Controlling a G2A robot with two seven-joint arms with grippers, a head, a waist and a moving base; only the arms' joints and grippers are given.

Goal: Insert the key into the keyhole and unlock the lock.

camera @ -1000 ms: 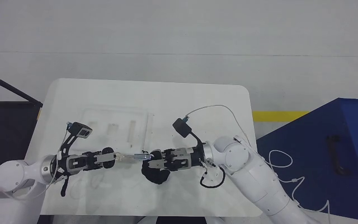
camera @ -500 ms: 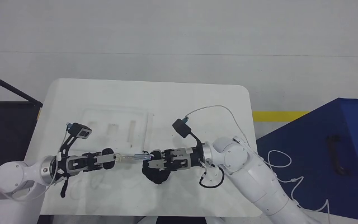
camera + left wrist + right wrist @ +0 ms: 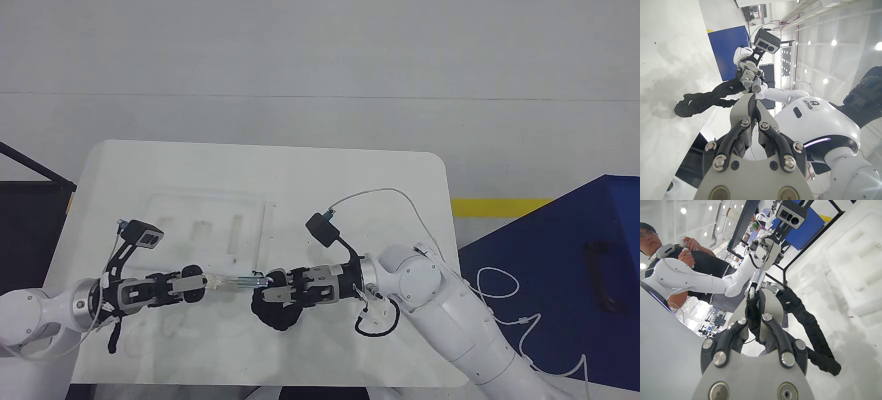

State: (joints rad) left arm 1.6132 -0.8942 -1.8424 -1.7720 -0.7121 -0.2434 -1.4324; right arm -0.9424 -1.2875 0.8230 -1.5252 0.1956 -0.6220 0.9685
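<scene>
Key point(image 3: 236, 282) sits pinched in the closed left gripper point(image 3: 753, 100), its long axis aimed straight at the lock point(image 3: 755, 87), tip at the keyhole. The right gripper point(image 3: 755, 294), clamped on the lock, holds it above the table point(image 3: 380, 200), toward its near edge.

The lock point(image 3: 266, 282) is a cable type, sitting lower middle of the top view. It's a short silver cylinder point(image 3: 755, 88) lying roughly level with its face pointing left. A floppy black-sleeved cable point(image 3: 278, 312) droops below it in a loop. The right gripper point(image 3: 272, 286) clamps it by the sleeve right behind the cylinder. The key point(image 3: 238, 283) is thin and silvery, also level, just left of the lock and pinched in the left gripper point(image 3: 207, 283). Its tip meets the cylinder's face, but I can't tell how deep it goes.
</scene>
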